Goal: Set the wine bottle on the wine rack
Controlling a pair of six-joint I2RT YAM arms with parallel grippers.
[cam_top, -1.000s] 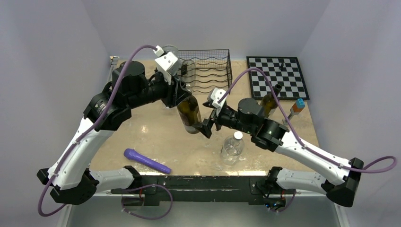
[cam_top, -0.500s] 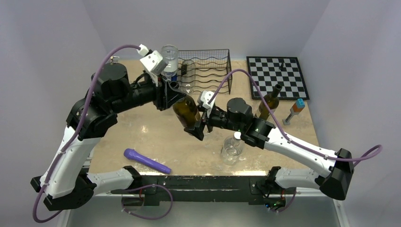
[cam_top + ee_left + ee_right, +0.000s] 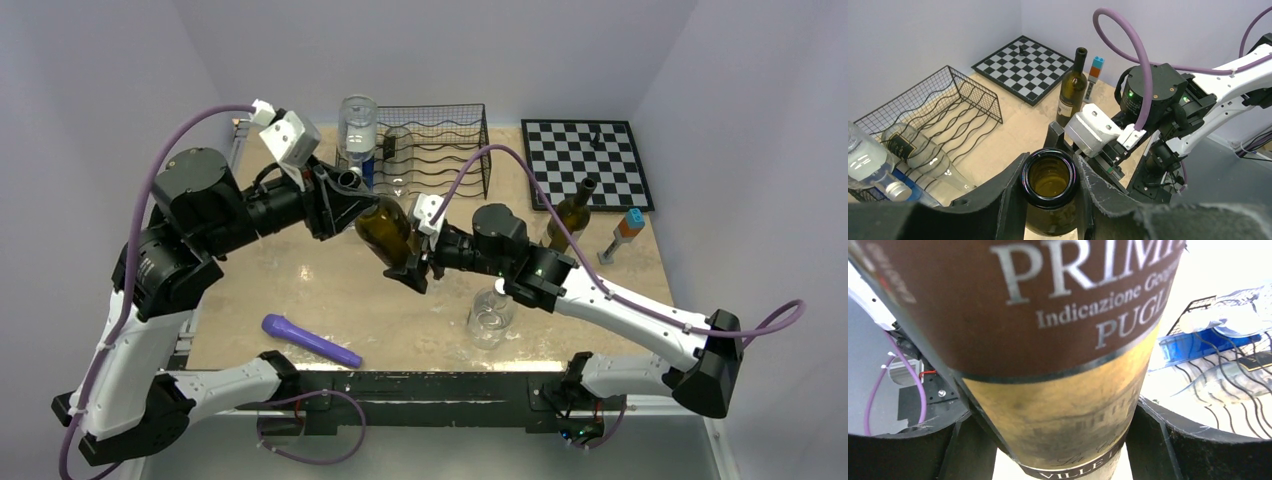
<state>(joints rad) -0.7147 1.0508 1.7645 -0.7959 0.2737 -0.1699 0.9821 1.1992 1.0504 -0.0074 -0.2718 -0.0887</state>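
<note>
A dark brown wine bottle (image 3: pixel 388 234) with a brown and gold label hangs tilted above the table's middle, held between both arms. My left gripper (image 3: pixel 347 192) is shut on its neck just below the open mouth (image 3: pixel 1049 176). My right gripper (image 3: pixel 412 270) is shut on the bottle's lower body; its fingers (image 3: pixel 1158 440) flank the label (image 3: pixel 1063 340) on both sides. The black wire wine rack (image 3: pixel 440 150) stands at the back centre, just beyond the bottle. It also shows in the left wrist view (image 3: pixel 938 107) and in the right wrist view (image 3: pixel 1220 365).
A clear water bottle (image 3: pixel 358 125) and a clear glass bottle (image 3: pixel 396 150) occupy the rack's left side. A chessboard (image 3: pixel 588 162) lies back right. In front of it are a second wine bottle (image 3: pixel 570 215) and a blue-topped stack of toy bricks. Near the front are a plastic bottle (image 3: pixel 490 312) and a purple tool (image 3: pixel 310 340).
Both arms have carried the bottle a little left and towards the back. The left arm has swung leftward and risen. The right arm has followed, still at the bottle's base.
</note>
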